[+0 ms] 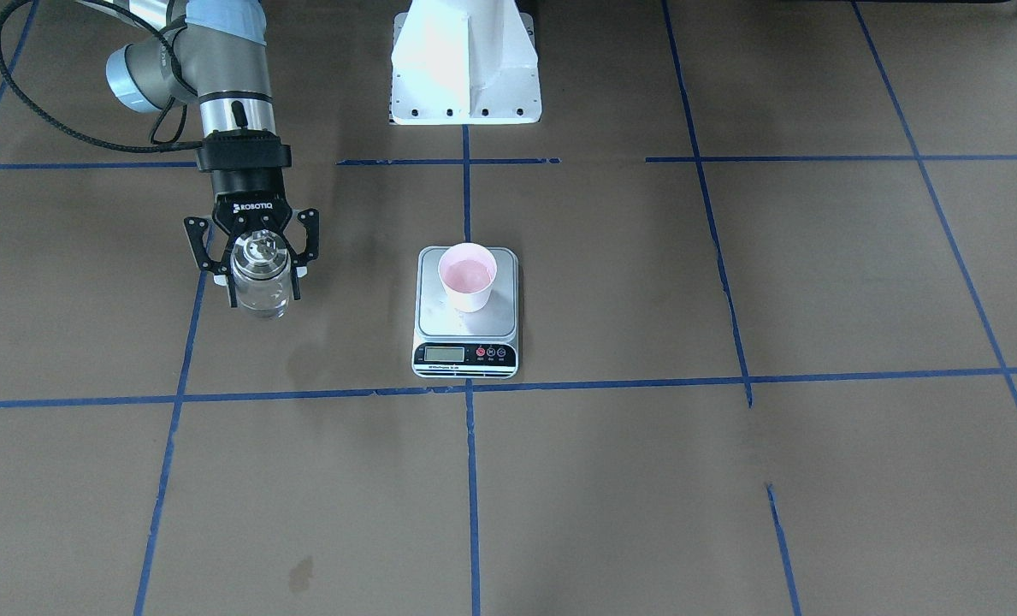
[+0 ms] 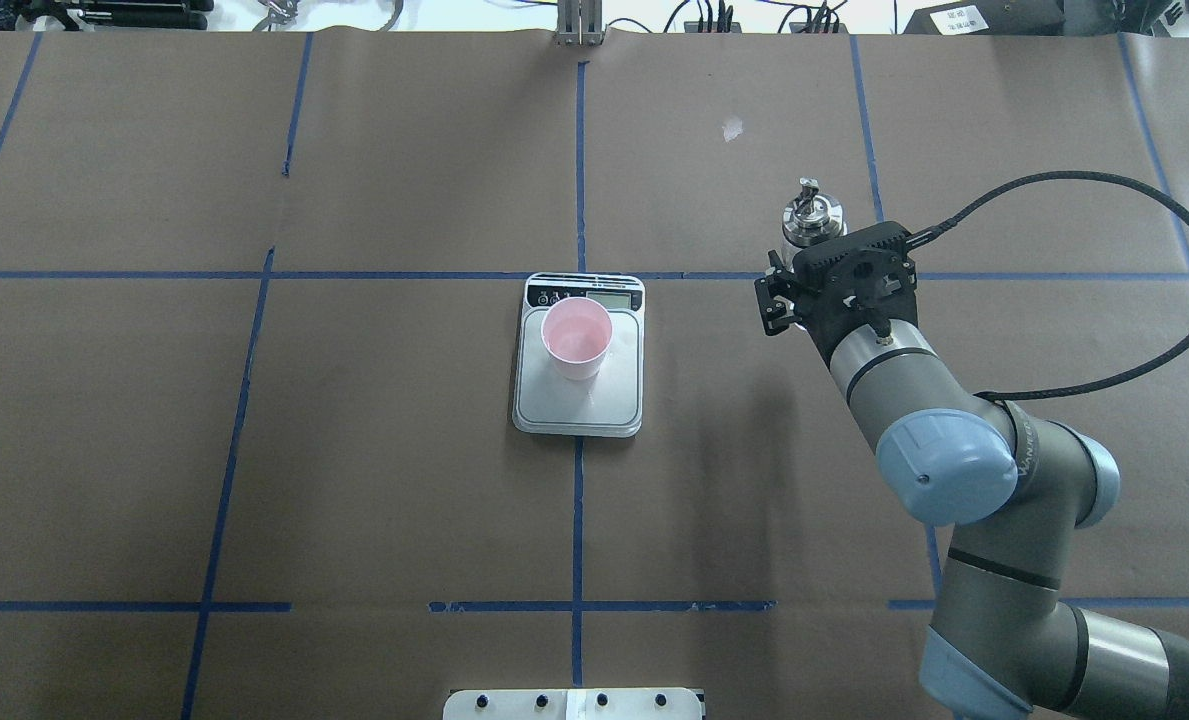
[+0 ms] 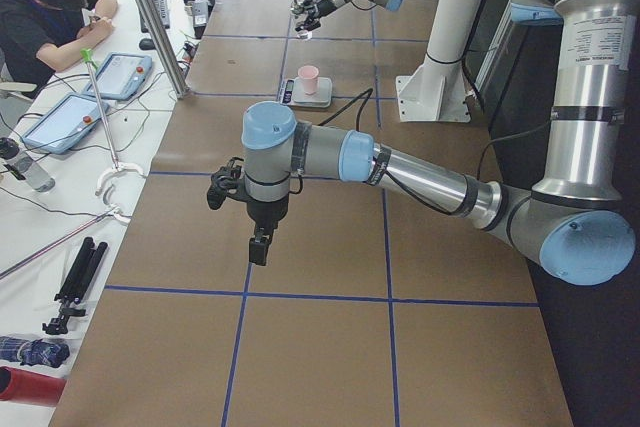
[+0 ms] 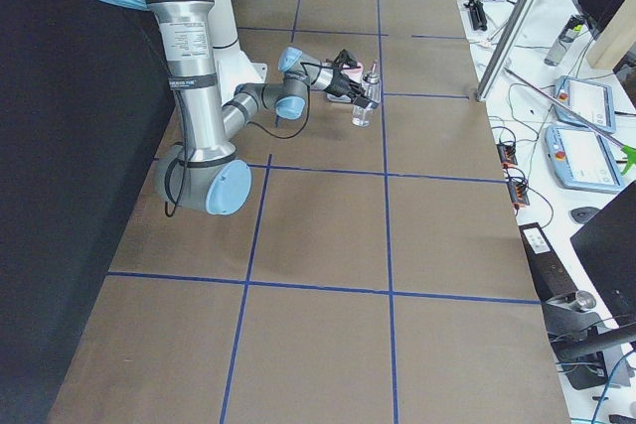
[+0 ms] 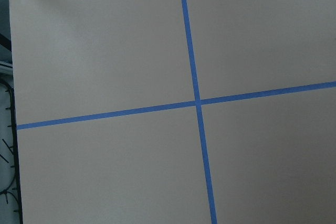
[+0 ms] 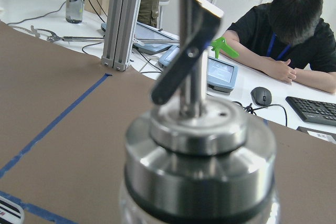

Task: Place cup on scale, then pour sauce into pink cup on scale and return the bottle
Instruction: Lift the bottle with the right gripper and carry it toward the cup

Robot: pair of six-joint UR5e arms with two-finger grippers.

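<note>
The pink cup (image 1: 467, 275) stands upright on the silver scale (image 1: 452, 323) at the table's middle, with a faint liquid sheen inside; both also show in the overhead view, the cup (image 2: 576, 335) on the scale (image 2: 579, 408). The clear glass bottle (image 1: 260, 281) with its metal collar and spout is held up in the air well to the robot's right of the scale. My right gripper (image 1: 264, 298) has its fingers against both sides of the bottle. The spout fills the right wrist view (image 6: 191, 66). My left gripper (image 3: 258, 247) hangs over bare table far from the scale; I cannot tell whether it is open or shut.
The white robot base (image 1: 465, 64) stands behind the scale. Blue tape lines (image 1: 470, 479) grid the brown table. A person (image 3: 50, 7) sits at a side desk with tablets beyond the table's far edge.
</note>
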